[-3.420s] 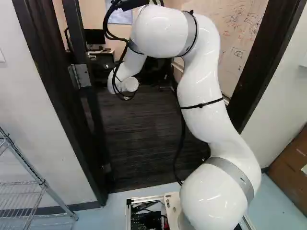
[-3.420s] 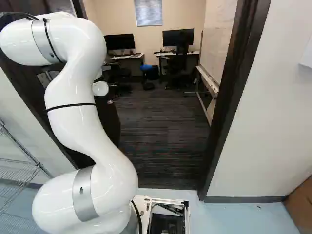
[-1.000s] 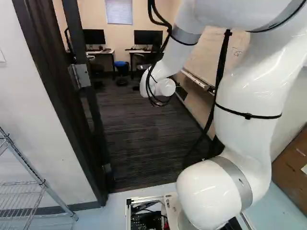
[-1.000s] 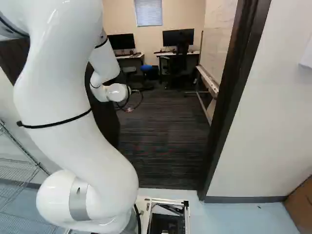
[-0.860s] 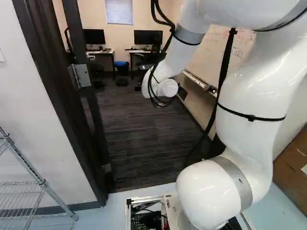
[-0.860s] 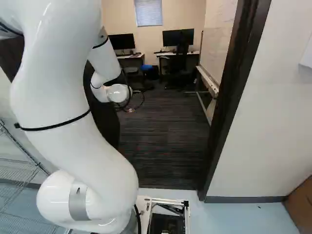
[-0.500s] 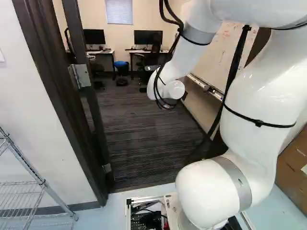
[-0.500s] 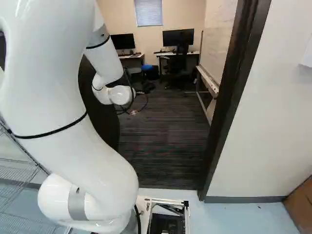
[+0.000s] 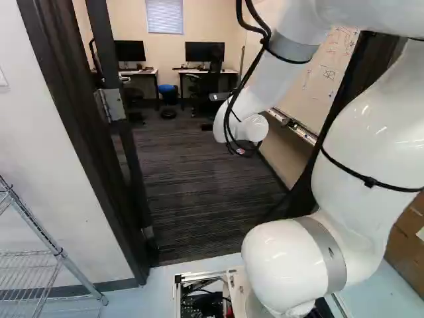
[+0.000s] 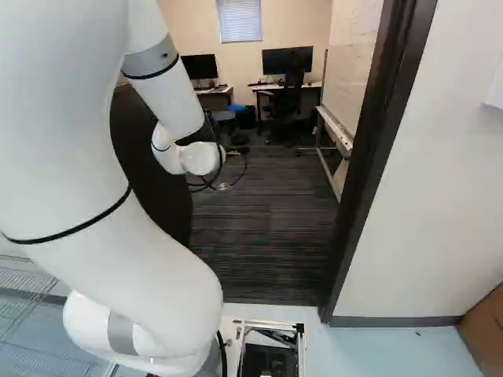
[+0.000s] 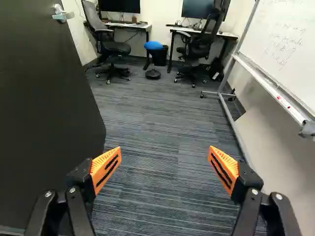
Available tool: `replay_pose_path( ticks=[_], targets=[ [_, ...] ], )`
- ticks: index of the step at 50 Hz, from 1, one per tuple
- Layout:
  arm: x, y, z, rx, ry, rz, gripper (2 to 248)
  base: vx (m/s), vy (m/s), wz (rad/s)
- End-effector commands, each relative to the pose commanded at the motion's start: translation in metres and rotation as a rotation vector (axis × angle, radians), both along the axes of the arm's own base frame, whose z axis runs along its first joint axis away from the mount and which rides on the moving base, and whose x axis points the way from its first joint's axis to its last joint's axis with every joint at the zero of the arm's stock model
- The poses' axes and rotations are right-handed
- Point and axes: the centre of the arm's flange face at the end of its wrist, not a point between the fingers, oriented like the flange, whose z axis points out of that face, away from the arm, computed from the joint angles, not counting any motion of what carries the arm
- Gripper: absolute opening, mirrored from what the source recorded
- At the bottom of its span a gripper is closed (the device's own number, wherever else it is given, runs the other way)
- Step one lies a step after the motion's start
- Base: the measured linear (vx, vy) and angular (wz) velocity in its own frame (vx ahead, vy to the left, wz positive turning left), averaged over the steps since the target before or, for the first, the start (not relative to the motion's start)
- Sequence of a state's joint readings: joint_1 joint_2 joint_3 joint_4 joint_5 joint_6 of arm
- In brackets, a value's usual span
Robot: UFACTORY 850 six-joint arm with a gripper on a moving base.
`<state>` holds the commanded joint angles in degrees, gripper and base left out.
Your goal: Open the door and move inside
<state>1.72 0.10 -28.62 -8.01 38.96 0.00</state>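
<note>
At ten o'clock from the widely spread, black two-fingered gripper (image 11: 165,155), the dark flat door (image 11: 44,108) stands open; best roll slowly toward twelve, giving it room.

White arm (image 9: 361,146) at open doorway (image 9: 93,139), desks (image 9: 226,71) beyond

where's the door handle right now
In the wrist view, the handle is on the dark door, near its far edge, across the carpet from the whiteboard, with an office chair just beyond.
</note>
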Motion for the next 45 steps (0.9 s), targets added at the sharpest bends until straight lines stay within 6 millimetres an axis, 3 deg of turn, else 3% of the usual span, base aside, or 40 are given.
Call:
replay_pose_path(
  ticks=[16,45],
  targets=[
    [-0.017,-0.018,-0.001,-0.016,0.0,-0.019,247,0.0,0.0,0.0],
    [-0.029,-0.019,-0.005,-0.007,-0.005,-0.031,247,0.0,0.0,0.0]
  ],
)
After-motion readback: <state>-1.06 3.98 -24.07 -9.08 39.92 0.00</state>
